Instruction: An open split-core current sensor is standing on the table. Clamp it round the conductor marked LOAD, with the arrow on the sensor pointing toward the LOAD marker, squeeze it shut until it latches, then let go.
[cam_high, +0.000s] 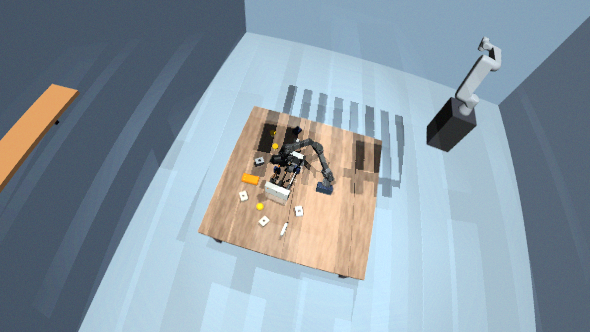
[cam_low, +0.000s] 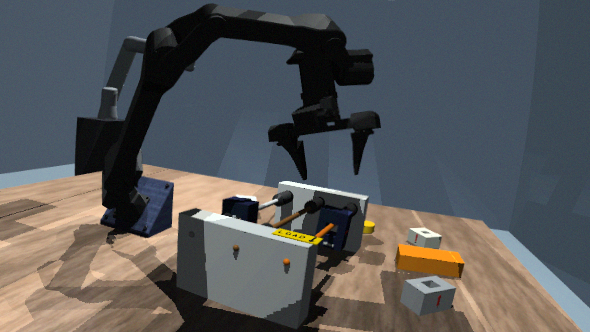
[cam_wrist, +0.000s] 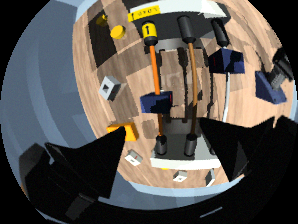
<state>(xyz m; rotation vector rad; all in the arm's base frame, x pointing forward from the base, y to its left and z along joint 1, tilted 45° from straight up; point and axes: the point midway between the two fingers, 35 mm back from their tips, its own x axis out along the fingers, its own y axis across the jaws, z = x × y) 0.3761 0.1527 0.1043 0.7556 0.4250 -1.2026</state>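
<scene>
My gripper (cam_low: 330, 176) (cam_wrist: 164, 125) is open and empty, well above the conductors. A dark blue sensor (cam_low: 334, 227) (cam_wrist: 156, 102) sits round the orange conductor (cam_low: 325, 230) (cam_wrist: 154, 65) below the fingers; its body looks closed, but the latch is too small to tell. The arrow on the sensor cannot be made out. The yellow LOAD label (cam_low: 297, 236) (cam_wrist: 145, 13) is on the wall at one end of that conductor, and a yellow sleeve (cam_wrist: 149, 31) with an arrow is on the conductor's end.
Another dark blue block (cam_low: 240, 209) (cam_wrist: 226, 61) sits on the white conductor (cam_wrist: 227, 95). A brown conductor (cam_wrist: 194, 75) runs between. White end walls (cam_low: 255, 270) hold them. An orange block (cam_high: 250, 179) (cam_low: 430, 261), white holed blocks (cam_low: 424, 237) and yellow discs (cam_high: 259, 206) stand around.
</scene>
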